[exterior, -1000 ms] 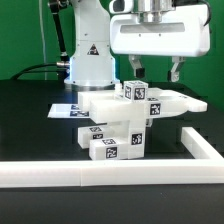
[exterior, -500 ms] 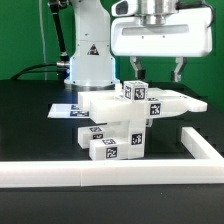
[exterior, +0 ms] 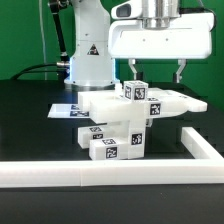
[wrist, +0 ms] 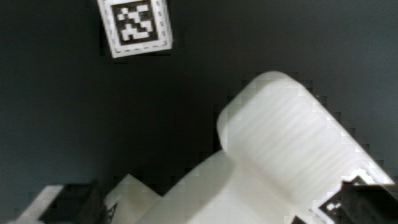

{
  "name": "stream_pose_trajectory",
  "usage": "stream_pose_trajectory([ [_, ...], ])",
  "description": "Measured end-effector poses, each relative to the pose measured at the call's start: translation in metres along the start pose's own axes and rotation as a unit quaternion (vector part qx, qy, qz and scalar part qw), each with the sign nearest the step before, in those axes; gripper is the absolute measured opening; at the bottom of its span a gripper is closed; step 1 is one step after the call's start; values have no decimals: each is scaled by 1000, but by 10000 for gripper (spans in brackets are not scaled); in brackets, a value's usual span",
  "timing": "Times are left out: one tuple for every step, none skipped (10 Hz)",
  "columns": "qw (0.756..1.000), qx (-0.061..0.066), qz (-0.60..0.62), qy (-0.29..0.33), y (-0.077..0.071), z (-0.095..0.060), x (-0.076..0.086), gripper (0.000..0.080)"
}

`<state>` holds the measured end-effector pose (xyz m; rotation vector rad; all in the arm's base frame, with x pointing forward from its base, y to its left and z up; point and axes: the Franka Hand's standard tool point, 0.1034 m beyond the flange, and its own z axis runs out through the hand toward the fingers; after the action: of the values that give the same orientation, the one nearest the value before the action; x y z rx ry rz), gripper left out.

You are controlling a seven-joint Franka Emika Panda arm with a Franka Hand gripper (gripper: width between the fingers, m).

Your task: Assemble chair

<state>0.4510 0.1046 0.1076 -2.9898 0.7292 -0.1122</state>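
Hanging above the chair, the pincer stands with its jaws spread wide and nothing between them. The chair's parts sit stacked on the black worktop, directly below the pincer: blocky tagged pieces at the base, a tagged cube on top, and a flat seat panel whose long axis runs across toward the exterior view's right. One fingertip sits behind the tagged cube; the other hangs over the panel's far end. In the wrist view the seat panel fills the field near the fingers, with the marker board well apart on the dark surface. A white border rail bounds the near edge and the exterior view's right side. Open room lies above the stack; a straight descent appears the least obstructed approach.
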Motion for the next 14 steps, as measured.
stream_pose_trajectory([
  [999,2,-45,2,1,-2,-3,648],
  [998,7,-70,4,5,-2,-12,648],
  [996,11,-84,3,11,0,-24,648],
  [997,8,-80,3,13,6,-33,648],
  [997,4,-78,0,14,11,-34,648],
  [997,6,-78,2,13,9,-32,648],
  [997,6,-78,1,13,9,-33,648],
  [997,6,-79,2,13,9,-34,648],
  [996,8,-86,8,13,11,-40,648],
  [996,5,-90,14,18,18,-51,648],
  [995,-3,-95,12,22,26,-55,648],
  [995,-8,-97,11,24,30,-53,648],
  [995,-7,-98,11,23,29,-54,648],
  [995,-8,-98,11,23,30,-54,648],
])
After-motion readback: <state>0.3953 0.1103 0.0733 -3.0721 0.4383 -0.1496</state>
